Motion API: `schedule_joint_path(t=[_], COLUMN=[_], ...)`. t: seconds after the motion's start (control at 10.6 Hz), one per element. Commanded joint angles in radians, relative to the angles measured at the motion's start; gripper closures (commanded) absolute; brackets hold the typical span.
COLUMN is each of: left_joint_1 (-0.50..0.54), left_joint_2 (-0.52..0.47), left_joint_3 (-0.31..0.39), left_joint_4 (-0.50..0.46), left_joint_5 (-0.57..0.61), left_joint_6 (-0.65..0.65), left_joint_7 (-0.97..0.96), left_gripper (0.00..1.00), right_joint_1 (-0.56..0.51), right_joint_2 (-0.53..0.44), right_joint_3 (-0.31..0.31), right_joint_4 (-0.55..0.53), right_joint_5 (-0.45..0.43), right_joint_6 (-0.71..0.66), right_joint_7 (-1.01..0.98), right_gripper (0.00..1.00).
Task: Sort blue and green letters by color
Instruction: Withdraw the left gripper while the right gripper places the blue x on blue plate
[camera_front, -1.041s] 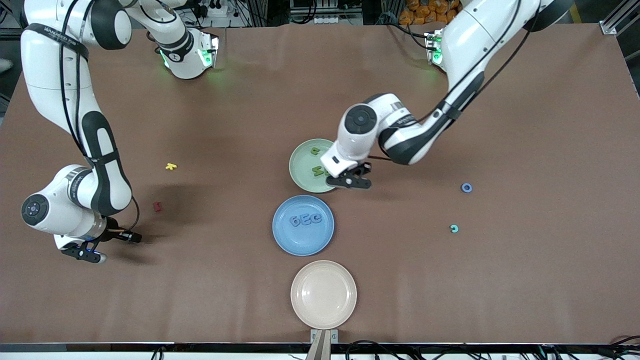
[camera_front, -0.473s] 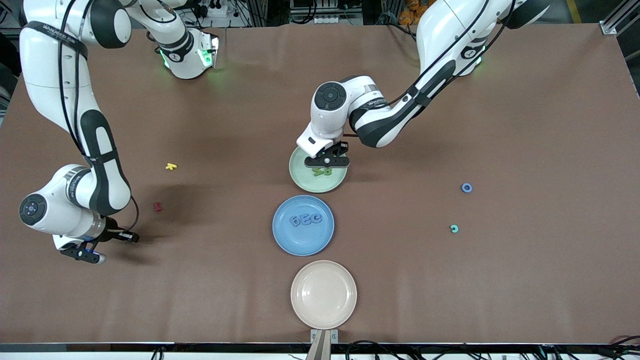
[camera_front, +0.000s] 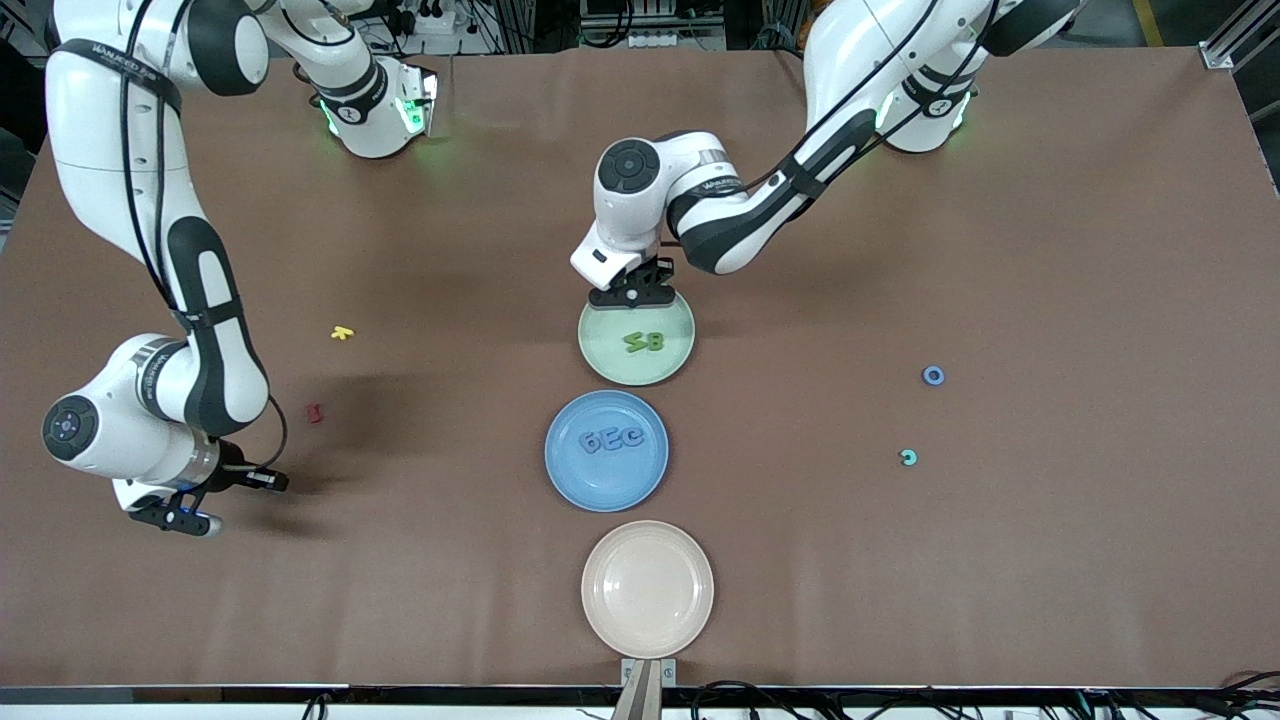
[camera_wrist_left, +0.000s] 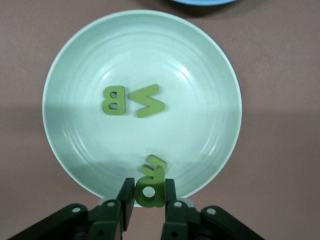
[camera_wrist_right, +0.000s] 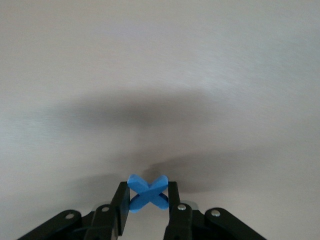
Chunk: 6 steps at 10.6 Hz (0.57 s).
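My left gripper (camera_front: 632, 293) is over the far rim of the green plate (camera_front: 607, 345), the rim away from the front camera. In the left wrist view it (camera_wrist_left: 149, 197) is shut on a green letter p (camera_wrist_left: 150, 189), held at the plate's rim (camera_wrist_left: 150, 55). A green B (camera_wrist_left: 114, 100) and another green letter (camera_wrist_left: 149, 101) lie in the plate's middle (camera_front: 643, 342). The blue plate (camera_front: 575, 480) holds the blue 6, E and C (camera_front: 610, 439). My right gripper (camera_front: 178, 516) is low at the right arm's end of the table. It (camera_wrist_right: 148, 198) is shut on a blue X (camera_wrist_right: 148, 191).
An empty beige plate (camera_front: 647, 588) lies nearest the front camera. A yellow letter (camera_front: 342, 333) and a dark red letter (camera_front: 316, 412) lie near the right arm. A blue ring (camera_front: 933, 375) and a teal ring (camera_front: 908, 458) lie toward the left arm's end.
My left gripper has moved across the green plate to its far rim. The green p is still between its fingers. My right gripper has barely shifted.
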Motion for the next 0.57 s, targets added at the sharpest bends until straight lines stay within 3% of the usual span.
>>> schedule_joint_path(t=[0.0,0.28,0.47], left_joint_1=[-0.003,0.049,0.165], left_joint_2=[0.001,-0.03,-0.103], left_joint_3=[0.037,0.039,0.038], left_joint_4=[0.028,0.069,0.077], left_joint_5=[-0.015,-0.019,-0.015], left_joint_6=[-0.023,-0.034,-0.053], left_joint_7=[0.019,0.056,0.193], left_gripper=[0.0,0.0,0.0], right_joint_1=[0.049,0.139,0.231], right_joint_2=[-0.009,-0.007,-0.006], right_joint_3=[0.001,0.003,0.001], right_joint_4=[0.03,0.055,0.059], right_joint_5=[0.017,0.041,0.203], right_joint_6=[-0.021,-0.011,-0.007], right_joint_7=[0.01,0.016,0.026], right_gripper=[1.0,1.0,1.0])
